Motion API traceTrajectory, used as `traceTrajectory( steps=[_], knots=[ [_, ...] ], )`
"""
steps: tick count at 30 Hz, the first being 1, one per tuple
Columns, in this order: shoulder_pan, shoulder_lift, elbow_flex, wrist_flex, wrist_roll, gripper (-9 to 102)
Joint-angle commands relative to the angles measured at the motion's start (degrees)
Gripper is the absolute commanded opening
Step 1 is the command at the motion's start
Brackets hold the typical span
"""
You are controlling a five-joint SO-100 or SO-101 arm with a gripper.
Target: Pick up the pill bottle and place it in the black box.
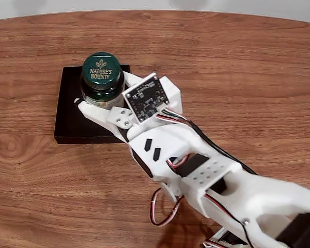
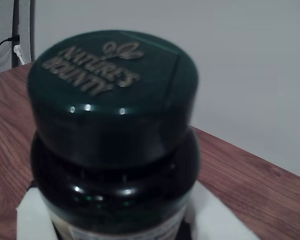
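The pill bottle [image 1: 102,76] is upright over the far part of the black box [image 1: 72,121]; its dark green cap reads "Nature's Bounty". My white gripper [image 1: 104,96] reaches in from the lower right of the fixed view and is shut on the bottle's body below the cap. I cannot tell whether the bottle's base rests on the box floor or hangs above it. In the wrist view the pill bottle [image 2: 112,130] looms very close, with white fingers [image 2: 32,215] on both sides of its lower body.
The box lies on a brown wooden table [image 1: 237,67] with open surface to the left, right and far side. My arm and its red and black cables [image 1: 163,206] cover the near right. A pale wall [image 2: 250,65] stands behind the table.
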Motion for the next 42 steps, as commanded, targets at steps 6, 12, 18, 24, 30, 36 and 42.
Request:
traceTrajectory(
  steps=[6, 12, 18, 24, 30, 36, 42],
  knots=[
    [-0.26, -11.87, -11.69, -10.63, -0.35, 21],
    [1.14, -17.67, -17.40, -11.34, -0.62, 22],
    [2.46, -24.52, -20.57, -14.06, -0.62, 22],
    [3.43, -31.03, -24.08, -17.14, -0.88, 22],
    [3.87, -34.80, -26.37, -17.49, -1.85, 22],
    [4.66, -39.11, -27.86, -18.98, -2.37, 22],
    [5.19, -41.92, -28.92, -20.39, -2.90, 22]
  ],
)
